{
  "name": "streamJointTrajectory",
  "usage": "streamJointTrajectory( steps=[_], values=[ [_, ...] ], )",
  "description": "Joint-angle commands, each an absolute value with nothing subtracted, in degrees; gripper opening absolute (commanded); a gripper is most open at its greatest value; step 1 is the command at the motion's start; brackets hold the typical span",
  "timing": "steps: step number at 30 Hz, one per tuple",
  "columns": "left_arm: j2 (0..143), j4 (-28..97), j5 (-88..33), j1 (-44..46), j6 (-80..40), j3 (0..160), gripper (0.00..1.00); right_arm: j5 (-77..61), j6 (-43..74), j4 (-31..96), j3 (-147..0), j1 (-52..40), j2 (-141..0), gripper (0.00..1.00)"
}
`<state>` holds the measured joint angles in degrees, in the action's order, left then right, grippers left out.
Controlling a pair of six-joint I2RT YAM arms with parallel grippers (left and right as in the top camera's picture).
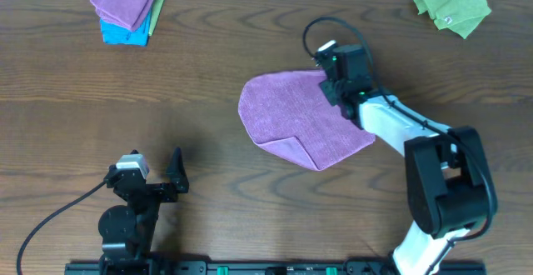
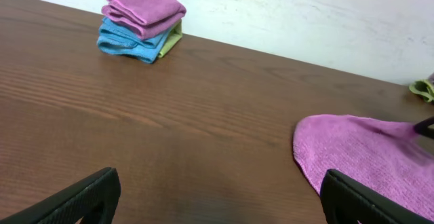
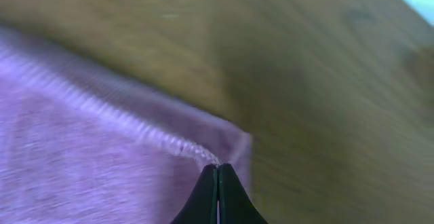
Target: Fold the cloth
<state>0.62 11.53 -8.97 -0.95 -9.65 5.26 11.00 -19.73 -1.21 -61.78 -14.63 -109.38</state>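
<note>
Lilac cloth (image 1: 300, 118) pinched at its far corner by the right gripper (image 3: 218, 175)

The cloth lies on the table (image 1: 208, 58), a little right of centre, soft and fuzzy with a stitched hem. Its near corner is turned over onto itself. The right gripper's fingers are closed on the hem. The left gripper (image 2: 220, 187) stands wide open, well apart from it.

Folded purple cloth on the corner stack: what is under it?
Beneath the folded purple cloth lies a blue cloth; a green cloth peeks out at the side. Anything else in the stack is covered.
</note>
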Motion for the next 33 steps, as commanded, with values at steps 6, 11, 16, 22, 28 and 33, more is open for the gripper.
streamJointTrajectory(
  steps=[6, 11, 16, 22, 28, 33],
  values=[
    [0.3, 11.9, -8.6, -0.7, -9.6, 3.6, 0.95, 12.2, -15.5, -5.7, -62.2, -7.5, -109.7, 0.01],
    [0.3, 11.9, -8.6, -0.7, -9.6, 3.6, 0.95, 11.7, -10.9, -8.6, -62.3, -5.6, -109.7, 0.01],
    [0.3, 11.9, -8.6, -0.7, -9.6, 3.6, 0.95, 11.3, -10.9, -9.1, -63.6, -6.8, -109.7, 0.01],
    [0.3, 11.9, -8.6, -0.7, -9.6, 3.6, 0.95, 11.4, -10.4, -10.0, -63.8, -7.0, -109.8, 0.23],
    [0.3, 11.9, -8.6, -0.7, -9.6, 3.6, 0.95, 11.8, -9.9, -8.6, -63.9, -7.1, -108.9, 0.91],
    [0.3, 11.9, -8.6, -0.7, -9.6, 3.6, 0.95, 11.8, -9.9, -0.1, -64.0, -9.9, -103.5, 0.99]
  ],
)
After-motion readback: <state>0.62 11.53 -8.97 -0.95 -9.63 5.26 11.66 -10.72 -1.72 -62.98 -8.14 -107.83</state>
